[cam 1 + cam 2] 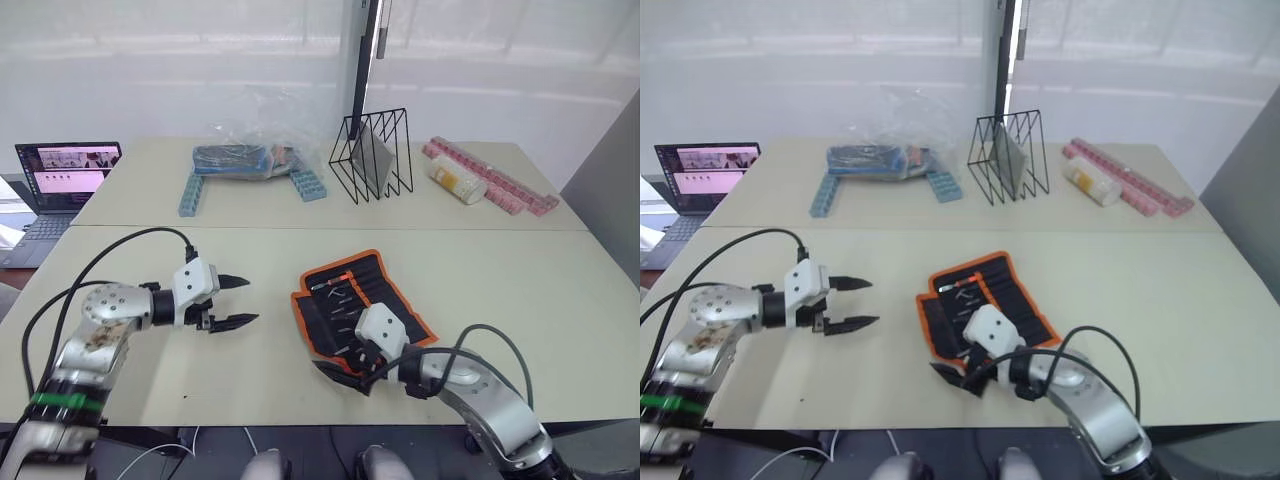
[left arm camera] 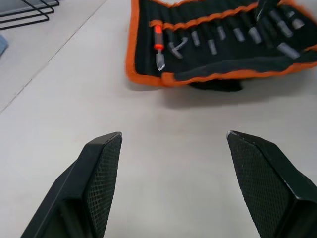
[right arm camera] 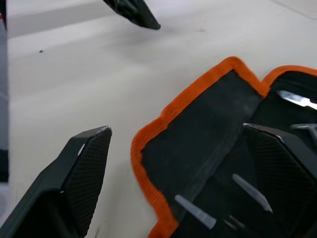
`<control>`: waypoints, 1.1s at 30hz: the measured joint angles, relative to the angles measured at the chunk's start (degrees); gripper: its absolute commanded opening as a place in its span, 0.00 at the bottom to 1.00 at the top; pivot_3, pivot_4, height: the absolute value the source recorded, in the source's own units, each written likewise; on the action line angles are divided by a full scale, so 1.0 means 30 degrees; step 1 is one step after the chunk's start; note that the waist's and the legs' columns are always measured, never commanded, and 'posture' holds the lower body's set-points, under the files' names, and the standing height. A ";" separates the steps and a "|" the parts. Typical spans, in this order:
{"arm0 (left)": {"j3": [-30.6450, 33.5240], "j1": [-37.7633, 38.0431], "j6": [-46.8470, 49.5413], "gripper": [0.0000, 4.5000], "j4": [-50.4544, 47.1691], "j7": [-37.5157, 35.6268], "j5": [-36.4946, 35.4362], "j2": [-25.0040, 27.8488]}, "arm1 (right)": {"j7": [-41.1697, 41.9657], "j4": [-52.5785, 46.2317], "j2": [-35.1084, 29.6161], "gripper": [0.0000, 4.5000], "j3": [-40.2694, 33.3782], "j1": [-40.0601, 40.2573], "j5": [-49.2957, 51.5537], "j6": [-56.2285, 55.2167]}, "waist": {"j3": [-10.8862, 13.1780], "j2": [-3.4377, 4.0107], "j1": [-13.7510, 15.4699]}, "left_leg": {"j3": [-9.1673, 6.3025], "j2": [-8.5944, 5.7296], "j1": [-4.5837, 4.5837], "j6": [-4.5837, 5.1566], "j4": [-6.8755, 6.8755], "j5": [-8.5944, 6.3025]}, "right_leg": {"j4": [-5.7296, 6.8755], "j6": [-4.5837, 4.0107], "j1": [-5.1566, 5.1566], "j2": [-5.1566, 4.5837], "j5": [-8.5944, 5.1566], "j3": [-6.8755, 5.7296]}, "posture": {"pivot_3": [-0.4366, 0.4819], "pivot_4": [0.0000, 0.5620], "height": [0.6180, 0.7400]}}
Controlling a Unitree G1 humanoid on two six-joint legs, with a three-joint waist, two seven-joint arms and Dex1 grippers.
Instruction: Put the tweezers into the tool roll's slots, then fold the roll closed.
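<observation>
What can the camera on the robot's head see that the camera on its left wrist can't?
The left eye view alone shows the laptop, the whole wire rack, the pink strips and the right gripper, open at the roll's near edge. The left wrist view alone shows the tools' silver tips close up in the slots. Both show the tool roll lying open and the open left gripper beside it.

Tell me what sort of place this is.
Probably a lab or test room set up for tabletop trials: plain pale tables, an open laptop at the side, and assorted props like a wire rack and a tool roll.
</observation>
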 measured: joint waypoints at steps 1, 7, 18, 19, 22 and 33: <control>-0.0548 -0.1232 -0.1755 0.80 0.2013 -0.0477 0.0709 -0.0323 | -0.0209 0.0031 0.0171 0.99 0.0074 0.0005 -0.0083 0.0006 | 0.0000 -0.0001 0.0016 | 0.0008 -0.0013 -0.0026 0.0001 0.0019 0.0000 | -0.0006 0.0001 -0.0001 -0.0004 0.0000 -0.0015 | 0.48 0.27 0.86; -0.2269 -0.6975 -0.9466 0.80 1.1074 -0.1318 0.3533 -0.2868 | -0.0867 0.0133 0.0398 0.99 0.0217 0.0077 -0.0578 0.0001 | -0.0002 -0.0010 -0.0075 | -0.0024 -0.0035 -0.0137 0.0042 0.0125 -0.0021 | -0.0018 0.0065 -0.0017 -0.0015 0.0030 -0.0040 | 0.48 0.27 0.86; -0.3125 -0.9368 -1.3385 0.80 1.5808 -0.0634 0.6060 -0.5475 | -0.0822 -0.0980 -0.0012 0.99 -0.0065 0.0952 -0.0211 0.0216 | 0.0001 -0.0019 -0.0239 | -0.0075 -0.0034 -0.0142 0.0073 0.0141 -0.0038 | -0.0021 0.0102 -0.0005 -0.0016 0.0044 -0.0028 | 0.48 0.27 0.86; -0.3125 -0.9430 -1.3466 0.80 1.5954 -0.0494 0.6162 -0.5540 | -0.0736 -0.1075 -0.0084 0.99 -0.0066 0.0996 -0.0109 0.0215 | 0.0001 -0.0019 -0.0235 | -0.0079 -0.0034 -0.0141 0.0073 0.0148 -0.0038 | -0.0021 0.0105 -0.0001 -0.0017 0.0046 -0.0029 | 0.48 0.27 0.86; -0.3198 -0.9706 -1.3520 0.74 1.6195 -0.0180 0.6580 -0.5733 | -0.0663 -0.1083 -0.0209 1.00 -0.0063 0.1001 -0.0009 0.0215 | 0.0001 -0.0020 -0.0156 | -0.0082 -0.0040 -0.0144 0.0072 0.0173 -0.0038 | -0.0026 0.0112 0.0000 -0.0022 0.0047 -0.0031 | 0.48 0.27 0.86; -0.3237 -0.9857 -1.3551 0.01 1.6548 -0.1240 0.7033 -0.6112 | -0.0844 -0.0761 -0.0275 1.00 0.0242 0.0573 -0.0363 0.0217 | 0.0001 -0.0019 -0.0131 | -0.0081 -0.0038 -0.0146 0.0075 0.0197 -0.0039 | -0.0015 0.0116 -0.0005 -0.0018 0.0050 -0.0027 | 0.48 0.27 0.86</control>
